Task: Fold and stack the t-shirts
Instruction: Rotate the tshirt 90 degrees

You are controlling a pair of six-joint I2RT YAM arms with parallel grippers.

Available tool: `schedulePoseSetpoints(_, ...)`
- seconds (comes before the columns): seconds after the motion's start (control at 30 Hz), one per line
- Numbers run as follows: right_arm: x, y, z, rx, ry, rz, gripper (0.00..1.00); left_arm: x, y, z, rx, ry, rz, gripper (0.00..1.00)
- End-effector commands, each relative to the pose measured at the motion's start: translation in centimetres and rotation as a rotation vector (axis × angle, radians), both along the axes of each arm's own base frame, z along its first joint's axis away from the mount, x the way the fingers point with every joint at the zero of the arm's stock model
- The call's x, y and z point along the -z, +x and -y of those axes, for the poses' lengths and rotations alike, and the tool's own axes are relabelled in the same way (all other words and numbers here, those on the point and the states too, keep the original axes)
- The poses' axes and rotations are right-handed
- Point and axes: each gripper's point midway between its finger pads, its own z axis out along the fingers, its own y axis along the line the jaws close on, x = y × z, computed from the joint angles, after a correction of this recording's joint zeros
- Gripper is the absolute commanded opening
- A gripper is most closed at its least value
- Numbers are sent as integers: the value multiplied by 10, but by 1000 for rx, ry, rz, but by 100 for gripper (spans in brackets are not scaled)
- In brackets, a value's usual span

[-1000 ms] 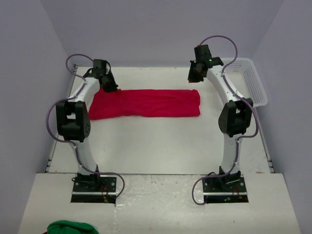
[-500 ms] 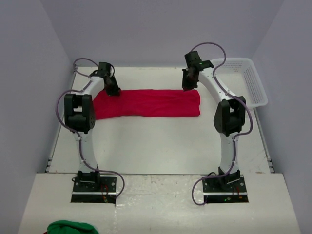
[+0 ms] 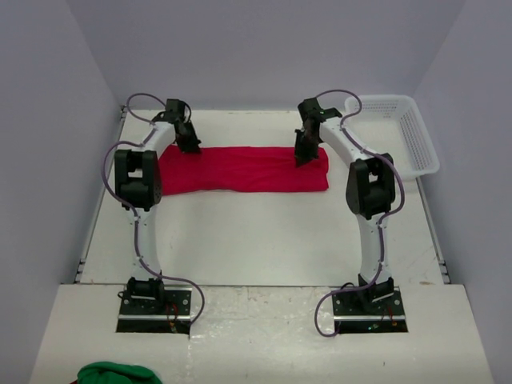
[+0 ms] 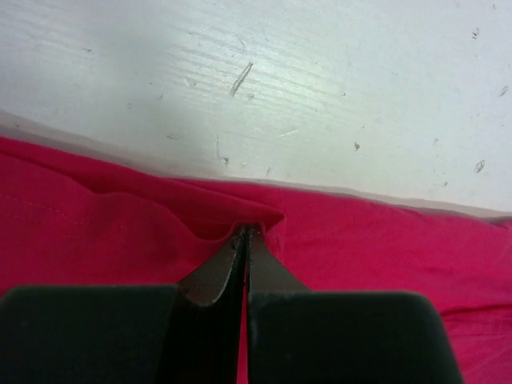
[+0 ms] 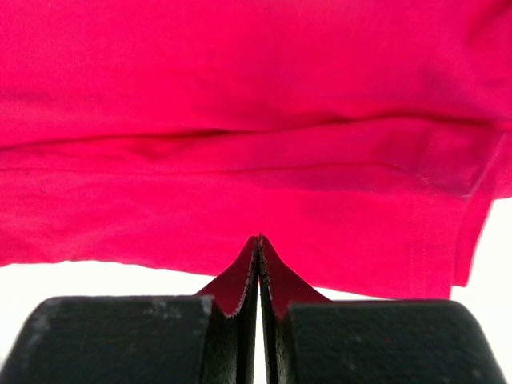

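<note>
Across the far half of the table (image 3: 264, 236) lies one red t-shirt (image 3: 240, 170), folded into a long band running left to right. Left gripper (image 3: 189, 146) sits at its far-left edge, jaws closed and empty just above a small ridge of cloth. Right gripper (image 3: 303, 155) is down near the far-right end, jaws pressed together; cloth between them can't be confirmed. Matching ends suggest a two-handed fold. Count — one shirt, one white basket (image 3: 416, 144) far right, one green cloth lump (image 3: 116, 373) front-left
</note>
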Motion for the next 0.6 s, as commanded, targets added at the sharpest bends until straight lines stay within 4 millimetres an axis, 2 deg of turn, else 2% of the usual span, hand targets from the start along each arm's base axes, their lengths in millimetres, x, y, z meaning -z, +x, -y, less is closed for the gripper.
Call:
schedulePoseSetpoints(0.0, -3, -11, -16, 1, 73, -38, 0, -6, 7, 10, 39, -23, 13, 0)
schedulePoseSetpoints(0.17, 9, -18, -23, -14, 82, -63, 0, 1, 7, 14, 57, -30, -2, 0)
schedulePoseSetpoints(0.4, 18, -13, -20, -17, 55, -65, 0, 5, 2, 15, 60, -21, -16, 0)
schedulePoseSetpoints(0.57, 37, -22, -23, -25, 51, -107, 0, 8, -1, 16, 64, -23, -25, 0)
